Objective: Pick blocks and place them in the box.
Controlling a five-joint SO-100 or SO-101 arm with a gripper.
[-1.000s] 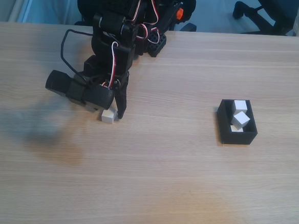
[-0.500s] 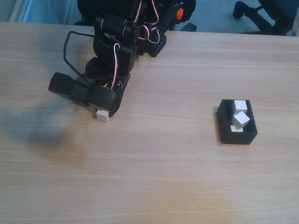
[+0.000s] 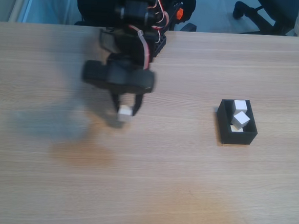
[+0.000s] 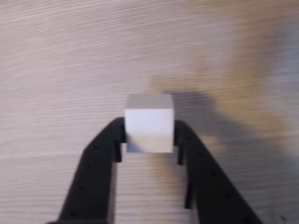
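A white block hangs above the wooden table, pinched between the two black fingers of my gripper, left of centre in the fixed view. The wrist view shows the same block squeezed between the fingertips of the gripper, with blurred wood grain below. At the right of the fixed view stands the black box, holding three white blocks. It lies well to the right of the gripper.
The arm's black base with red and white wires stands at the table's far edge. A chair base shows on the floor beyond the table. Bare wood spans the area between gripper and box.
The gripper shut on the block, lifted it off the table and swung to the right, toward the box. The blocks in the box have not moved.
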